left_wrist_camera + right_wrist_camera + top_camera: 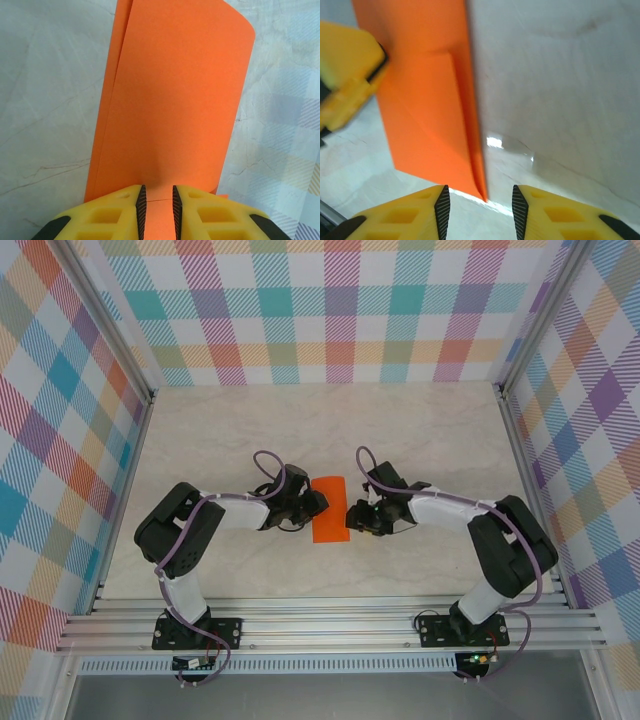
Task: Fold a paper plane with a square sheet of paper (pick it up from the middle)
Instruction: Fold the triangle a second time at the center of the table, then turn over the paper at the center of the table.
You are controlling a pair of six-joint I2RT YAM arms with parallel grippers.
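Note:
The orange square sheet of paper (331, 510) lies between the two arms, folded over into a narrow upright rectangle. In the left wrist view its upper layer (170, 100) curls over at the right, with a second layer showing at the left edge. My left gripper (316, 504) sits at the sheet's left edge, its jaws a narrow gap apart (159, 194) with the paper lying flat under them. My right gripper (354, 516) is open (479, 205) just off the sheet's near corner (481, 192), not touching it. A diagonal folded flap (427, 100) shows there. A paper plane is out of view.
A pale marble-patterned tabletop (420, 440) stretches behind the paper. Checked walls (330, 310) close in the back and both sides, and an aluminium rail (330, 625) runs along the near edge. The left gripper's yellow finger (345, 75) shows in the right wrist view.

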